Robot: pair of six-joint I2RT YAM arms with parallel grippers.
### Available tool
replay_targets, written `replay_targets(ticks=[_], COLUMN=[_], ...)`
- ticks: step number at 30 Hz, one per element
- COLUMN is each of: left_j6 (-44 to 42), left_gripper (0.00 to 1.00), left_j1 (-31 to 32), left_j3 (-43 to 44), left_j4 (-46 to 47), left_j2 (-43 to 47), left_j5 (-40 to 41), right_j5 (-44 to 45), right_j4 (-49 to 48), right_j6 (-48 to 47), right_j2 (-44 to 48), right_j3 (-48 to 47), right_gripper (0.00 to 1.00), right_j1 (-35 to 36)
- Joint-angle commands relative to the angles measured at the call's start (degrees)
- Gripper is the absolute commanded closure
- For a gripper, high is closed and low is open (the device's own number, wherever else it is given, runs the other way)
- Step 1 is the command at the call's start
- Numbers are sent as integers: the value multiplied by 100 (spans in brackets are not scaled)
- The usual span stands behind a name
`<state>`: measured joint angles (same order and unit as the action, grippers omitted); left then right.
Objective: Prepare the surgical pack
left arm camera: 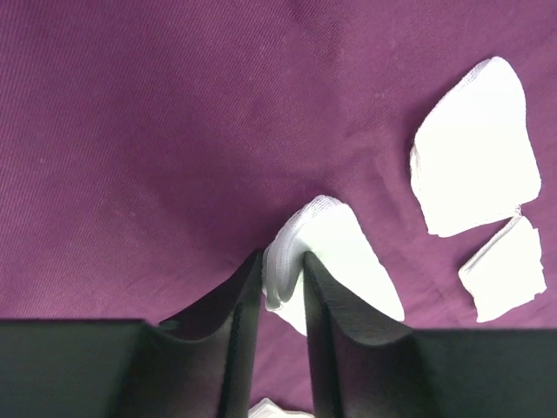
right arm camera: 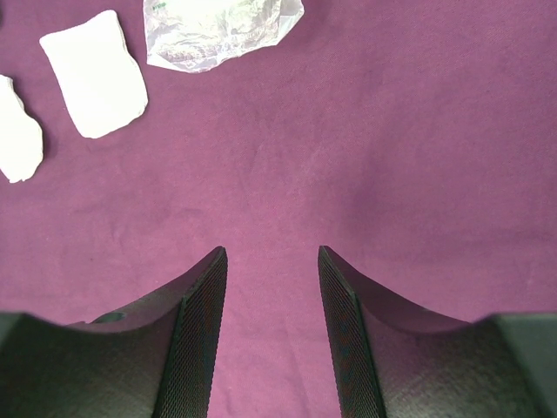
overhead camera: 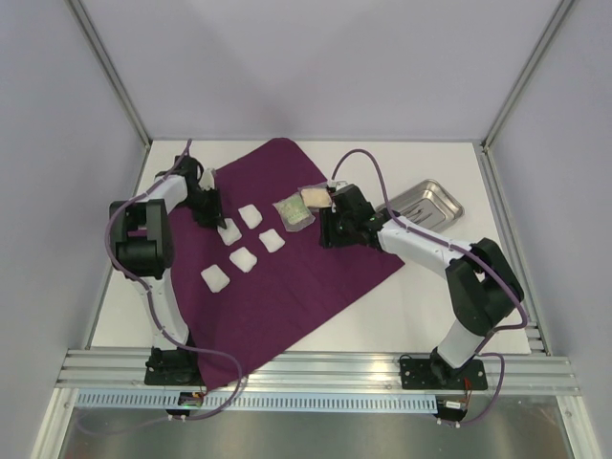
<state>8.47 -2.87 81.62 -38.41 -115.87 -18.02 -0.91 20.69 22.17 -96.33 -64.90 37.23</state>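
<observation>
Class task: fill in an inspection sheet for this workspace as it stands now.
Surface: white table, purple cloth spread across it.
Job's things: five gauze squares and two clear packets on the cloth; steel tray on bare table; what look like forceps in the tray.
Clutter: nothing seen.
Grippers: left gripper straddles a gauze edge, grip unclear; right gripper open over bare cloth.
Cables: purple cables loop off both arms.
Surroundings: grey walls, metal frame.
</observation>
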Motion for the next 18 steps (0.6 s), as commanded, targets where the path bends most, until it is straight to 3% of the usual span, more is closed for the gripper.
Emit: replay_targets(ticks=[1,3,6,7,10,18], left_j6=[-38,-30,-21,-38,-117,-249], left_gripper=[67,69,80,90,100,100], left_j1=[59,68,59,59,76,112], left_j3=[152,152,152,135,-6,-252], left_j4=[-113,-149,-158,-123,96,124], left_j2=[-286,-348,-296,-252,108,961], left_j5=[-61,-70,-79,-87,-201,-219], right_j5=[82,82,82,82,82,82], right_j4=[-56,-47,-30,-12,32,50], right_j6=[-134,-134,-152,-169,-187,-187], right_j2=[-8,-8,1,1,1,9], right_j3=[-180,-189,-207,-216,-251,-277], right_gripper=[51,51,51,51,51,51], right_j1=[30,30,30,30,30,30])
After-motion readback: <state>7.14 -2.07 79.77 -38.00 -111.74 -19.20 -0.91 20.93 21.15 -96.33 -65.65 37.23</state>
